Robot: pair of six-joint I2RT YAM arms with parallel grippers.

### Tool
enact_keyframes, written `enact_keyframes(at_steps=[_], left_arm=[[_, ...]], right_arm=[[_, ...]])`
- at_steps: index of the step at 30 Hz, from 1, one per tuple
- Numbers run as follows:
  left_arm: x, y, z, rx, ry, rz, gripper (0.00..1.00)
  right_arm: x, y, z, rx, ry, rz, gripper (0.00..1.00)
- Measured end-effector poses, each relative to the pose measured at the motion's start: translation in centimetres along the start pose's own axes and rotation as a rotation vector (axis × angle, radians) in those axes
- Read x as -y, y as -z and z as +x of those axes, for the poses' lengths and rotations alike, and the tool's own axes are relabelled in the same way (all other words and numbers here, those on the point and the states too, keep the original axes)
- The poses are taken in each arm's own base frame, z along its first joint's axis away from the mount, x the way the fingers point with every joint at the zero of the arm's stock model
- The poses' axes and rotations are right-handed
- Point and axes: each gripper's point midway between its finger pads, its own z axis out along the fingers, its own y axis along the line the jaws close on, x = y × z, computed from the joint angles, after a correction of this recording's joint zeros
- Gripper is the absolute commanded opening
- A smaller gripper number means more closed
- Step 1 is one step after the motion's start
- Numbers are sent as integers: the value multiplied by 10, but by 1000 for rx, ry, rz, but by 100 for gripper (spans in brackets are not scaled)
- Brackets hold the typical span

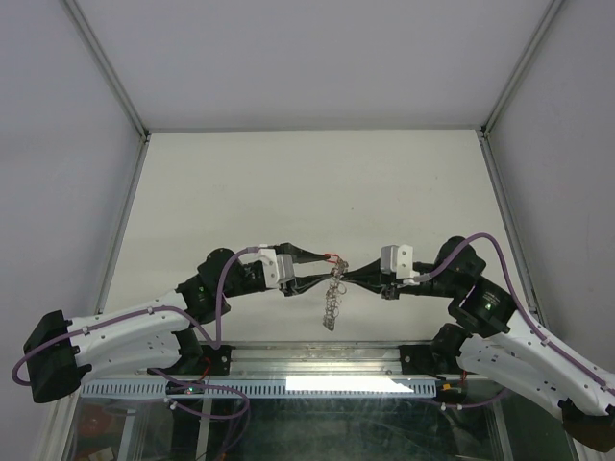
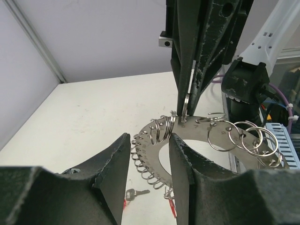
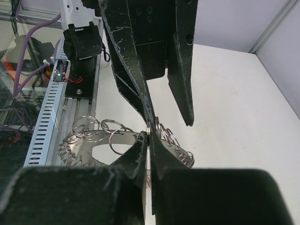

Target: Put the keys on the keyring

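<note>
The keyring [image 1: 332,305] is a flat silver ring-shaped plate [image 2: 151,152] edged with many split rings, and it hangs in the air between the two arms. My right gripper [image 3: 149,136] is shut on one split ring at the plate's top edge and holds it up; the same gripper [image 2: 186,110] comes down from above in the left wrist view. My left gripper [image 2: 149,138] is open, its fingertips on either side of the plate's ringed rim. The keys [image 2: 136,193], a small silver key with a red tag, hang below the plate. Another red piece [image 2: 172,206] dangles under the plate.
The white table [image 1: 307,182] lies between grey enclosure walls with metal corner posts. An aluminium rail and slotted cable duct [image 3: 47,117] run along the near edge by the arm bases. The right arm's base and purple cables [image 2: 246,89] stand behind the plate.
</note>
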Motion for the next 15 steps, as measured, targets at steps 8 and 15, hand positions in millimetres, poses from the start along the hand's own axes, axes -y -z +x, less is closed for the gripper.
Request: enact_keyframes(at_steps=[8, 15], left_arm=[[-6, -1, -8, 28, -10, -28, 36], [-11, -4, -7, 25, -1, -49, 37]], right_arm=[[-4, 1, -3, 14, 18, -23, 0], [-7, 1, -4, 21, 58, -49, 0]])
